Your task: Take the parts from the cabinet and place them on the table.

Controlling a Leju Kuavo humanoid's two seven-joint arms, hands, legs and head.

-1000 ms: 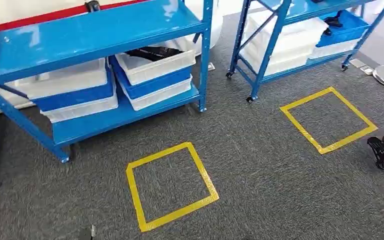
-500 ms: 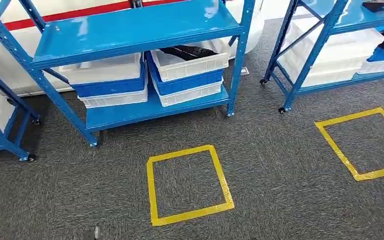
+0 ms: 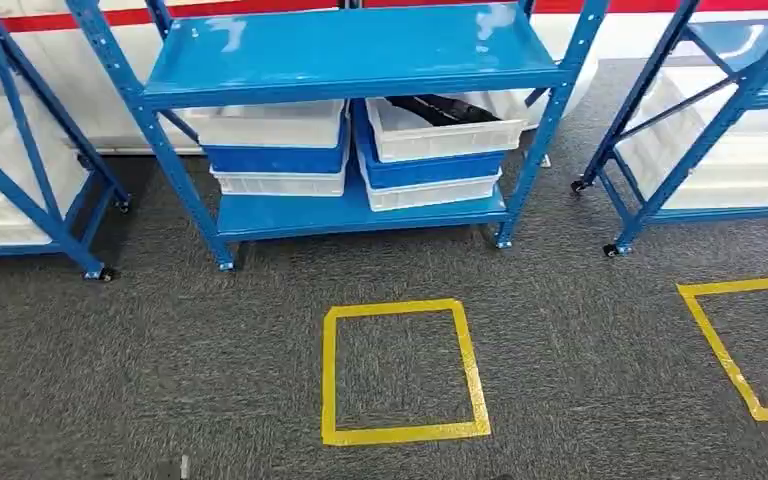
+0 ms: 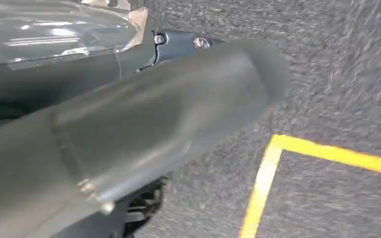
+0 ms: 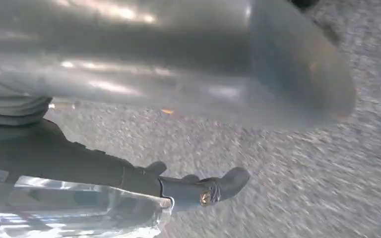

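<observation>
The blue cabinet (image 3: 360, 50) stands straight ahead in the head view, on castors on the grey carpet. On its bottom shelf the right stack of bins is topped by a white bin (image 3: 450, 135) holding black parts (image 3: 440, 108). To its left is a second stack of white and blue bins (image 3: 275, 145). My left hand (image 4: 129, 134) hangs over the carpet beside a yellow tape line (image 4: 263, 183), its thumb and fingers apart around nothing. My right hand (image 5: 188, 64) also hangs over bare carpet, a dark finger (image 5: 203, 191) stretched out away from the thumb, holding nothing.
A yellow tape square (image 3: 400, 432) marks the carpet in front of the cabinet, and part of a second one (image 3: 720, 340) lies to the right. More blue racks with white bins stand at the left (image 3: 20, 200) and at the right (image 3: 700, 130).
The camera has swung round: the cabinet with the bins has shifted from the left to the middle and faces me squarely. The yellow square now sits centred below it.
</observation>
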